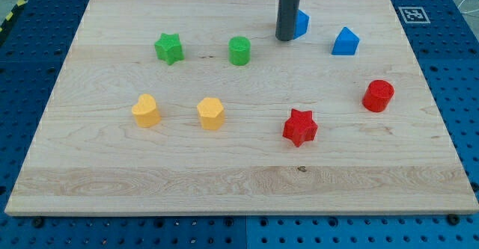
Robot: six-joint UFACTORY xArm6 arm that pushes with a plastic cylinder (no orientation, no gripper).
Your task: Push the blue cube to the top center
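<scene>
The blue cube [301,23] sits near the view's top, a little right of centre, partly hidden behind the dark rod. My tip [286,38] rests on the board right against the cube's left side, touching or nearly touching it. A second blue block [345,42], with a peaked top, lies to the right of the cube.
A green star [169,48] and a green cylinder [239,51] lie left of the tip. Two yellow blocks [147,111] [211,114] sit at mid-left. A red star [300,127] and a red cylinder [379,96] are at the right. The wooden board [224,189] lies on a blue pegboard.
</scene>
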